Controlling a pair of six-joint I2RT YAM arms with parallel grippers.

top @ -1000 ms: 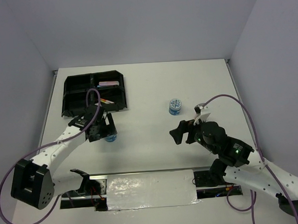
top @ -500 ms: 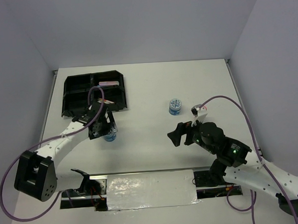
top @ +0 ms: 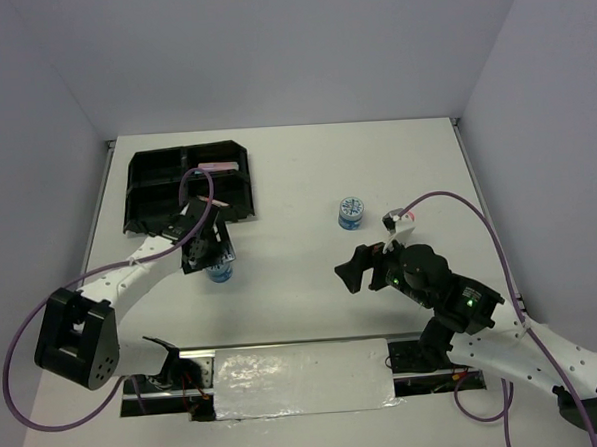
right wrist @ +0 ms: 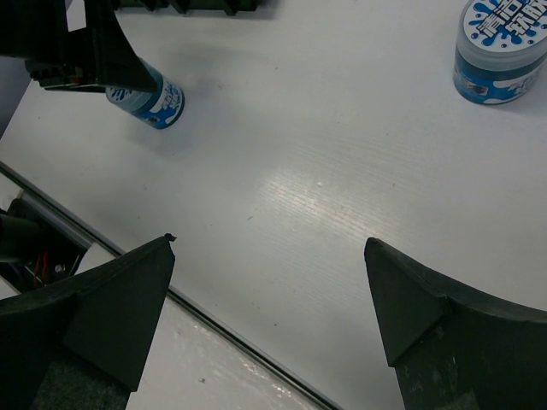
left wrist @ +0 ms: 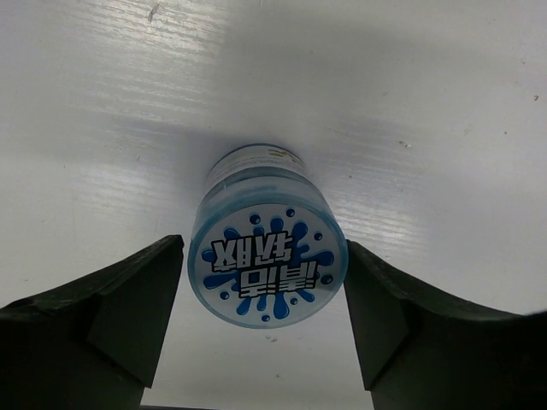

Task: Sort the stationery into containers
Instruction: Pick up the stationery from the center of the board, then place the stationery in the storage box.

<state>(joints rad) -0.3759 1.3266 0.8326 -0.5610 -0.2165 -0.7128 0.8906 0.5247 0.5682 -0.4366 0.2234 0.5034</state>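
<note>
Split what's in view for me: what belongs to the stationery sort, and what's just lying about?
Part of the job:
- blue tub near the tray
- blue tub mid-table
- black four-compartment tray
- pink item already in the tray, too small to identify

Just there:
- purple cables on the arms
- shiny strip along the near edge
</note>
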